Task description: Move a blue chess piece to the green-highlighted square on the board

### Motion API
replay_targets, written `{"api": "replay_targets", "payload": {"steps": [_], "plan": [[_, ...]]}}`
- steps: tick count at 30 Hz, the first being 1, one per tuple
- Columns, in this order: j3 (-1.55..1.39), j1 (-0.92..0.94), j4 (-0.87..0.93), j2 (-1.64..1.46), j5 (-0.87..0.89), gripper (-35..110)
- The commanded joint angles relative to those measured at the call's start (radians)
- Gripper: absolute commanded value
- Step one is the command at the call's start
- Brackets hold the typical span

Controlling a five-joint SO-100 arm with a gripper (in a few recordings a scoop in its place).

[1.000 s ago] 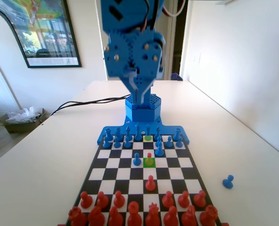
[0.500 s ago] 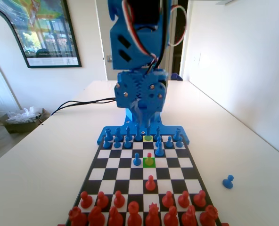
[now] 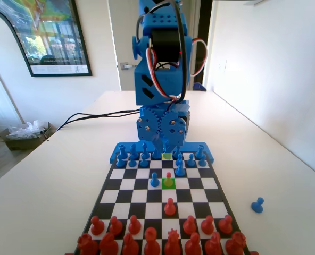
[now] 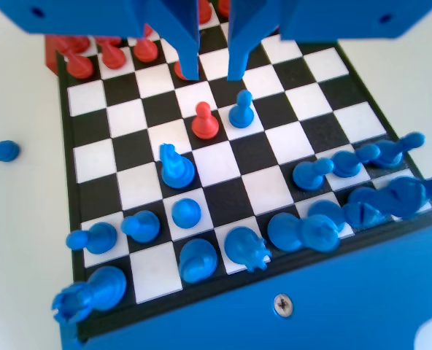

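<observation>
The blue arm bends low over the board's (image 3: 216, 199) far rows in the fixed view, fingers (image 4: 213, 73) spread and empty; its body hides their tips there.

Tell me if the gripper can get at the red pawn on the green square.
Probably yes: the gripper hangs open above the board and nothing covers the red pawn on the green-highlighted square. The blue pawn on the next square may crowd one jaw.
</observation>
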State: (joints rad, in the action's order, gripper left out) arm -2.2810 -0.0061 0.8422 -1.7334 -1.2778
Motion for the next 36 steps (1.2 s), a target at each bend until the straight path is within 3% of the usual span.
{"api": "replay_targets", "payload": {"steps": [1, 36], "plan": [[-0.002, -0.04, -0.002, -0.023, -0.005, 8], [0.146, -0.048, -0.026, 0.201, -0.018, 10]]}}
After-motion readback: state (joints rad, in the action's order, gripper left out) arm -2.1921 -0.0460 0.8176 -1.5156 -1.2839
